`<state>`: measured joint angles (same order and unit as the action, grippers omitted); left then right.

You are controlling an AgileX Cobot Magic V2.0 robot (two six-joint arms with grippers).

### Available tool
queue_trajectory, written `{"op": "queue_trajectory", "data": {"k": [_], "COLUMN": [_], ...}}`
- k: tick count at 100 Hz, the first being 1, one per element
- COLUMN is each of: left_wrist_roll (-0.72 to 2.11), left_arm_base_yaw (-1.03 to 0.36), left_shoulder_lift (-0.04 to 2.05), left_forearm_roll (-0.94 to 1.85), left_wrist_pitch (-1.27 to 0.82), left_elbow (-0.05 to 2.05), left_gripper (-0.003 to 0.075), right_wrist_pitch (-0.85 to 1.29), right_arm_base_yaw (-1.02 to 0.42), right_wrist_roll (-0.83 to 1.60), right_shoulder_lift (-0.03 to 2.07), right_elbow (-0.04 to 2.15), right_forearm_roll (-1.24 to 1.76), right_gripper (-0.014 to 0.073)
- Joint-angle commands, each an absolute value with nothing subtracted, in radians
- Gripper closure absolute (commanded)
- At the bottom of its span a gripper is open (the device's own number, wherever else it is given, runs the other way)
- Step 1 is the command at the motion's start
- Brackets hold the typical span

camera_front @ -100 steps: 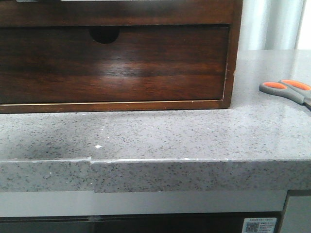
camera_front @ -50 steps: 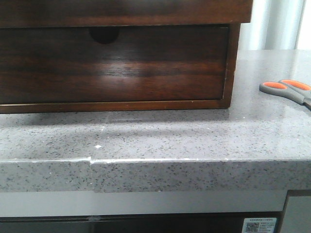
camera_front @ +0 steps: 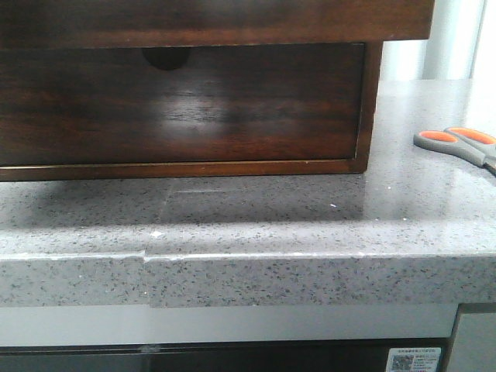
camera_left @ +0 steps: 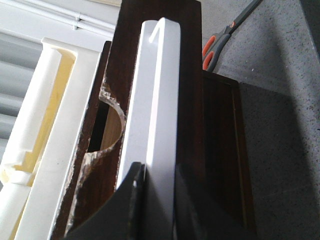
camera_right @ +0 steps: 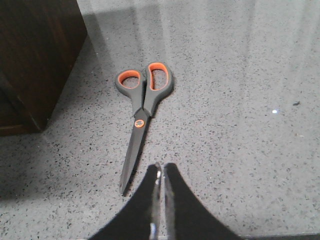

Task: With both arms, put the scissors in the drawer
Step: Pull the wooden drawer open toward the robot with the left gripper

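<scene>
The scissors lie flat on the grey counter to the right of the cabinet, with grey handles and orange-lined loops. They also show in the right wrist view and in the left wrist view. The glossy dark-brown drawer sticks out at the top of the front view, past the cabinet's right side. In the left wrist view its front has a long pale bar handle. My left gripper is shut on that handle. My right gripper is shut and empty, just beside the blade tip.
Below the pulled drawer is a second dark drawer front with a half-round notch, closed in the cabinet. The speckled grey counter ends in a front edge near the camera. Cream foam shapes lie beyond the cabinet.
The upper drawer has slid out toward the camera, so its front reaches lower and further right in the front view. The scissors have not moved.
</scene>
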<state>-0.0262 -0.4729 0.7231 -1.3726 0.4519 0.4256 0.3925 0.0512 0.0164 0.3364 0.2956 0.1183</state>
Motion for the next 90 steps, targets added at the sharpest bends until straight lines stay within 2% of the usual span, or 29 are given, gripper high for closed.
{"op": "queue_trajectory", "data": {"k": [1,6,14,30,37,90], "left_wrist_roll": [-0.05,-0.05,-0.05,-0.05,-0.05,-0.05], "left_arm_base_yaw": [-0.482,-0.482,-0.482,-0.482,-0.482,-0.482], "left_shoulder_lift": [0.711,0.711,0.712,0.712,0.712,0.71], "left_forearm_roll": [-1.288,-1.288,-1.288,-1.288,-1.288,-1.285], "left_wrist_pitch": [0.53,0.53,0.53,0.53,0.53,0.727], "left_elbow": [0.46,0.46,0.46,0.46,0.46,0.46], "left_gripper": [0.0741,0.0735,0.0679,0.0471,0.0421,0.0419], "right_wrist_pitch": [0.322,0.322,0.323,0.324,0.325,0.325], "right_arm_base_yaw": [0.053,0.053,0.053,0.053,0.053,0.053], "right_wrist_roll": [0.022,0.022,0.022,0.022,0.022,0.022], "right_shoulder_lift": [0.354,0.354,0.354,0.354,0.354,0.354], "right_elbow": [0.332,0.332,0.332,0.332,0.332,0.332], "right_forearm_roll": [0.119,0.119,0.119,0.119,0.119,0.119], "right_gripper": [0.0635,0.0635,0.0635,0.0635,0.0635,0.0635]}}
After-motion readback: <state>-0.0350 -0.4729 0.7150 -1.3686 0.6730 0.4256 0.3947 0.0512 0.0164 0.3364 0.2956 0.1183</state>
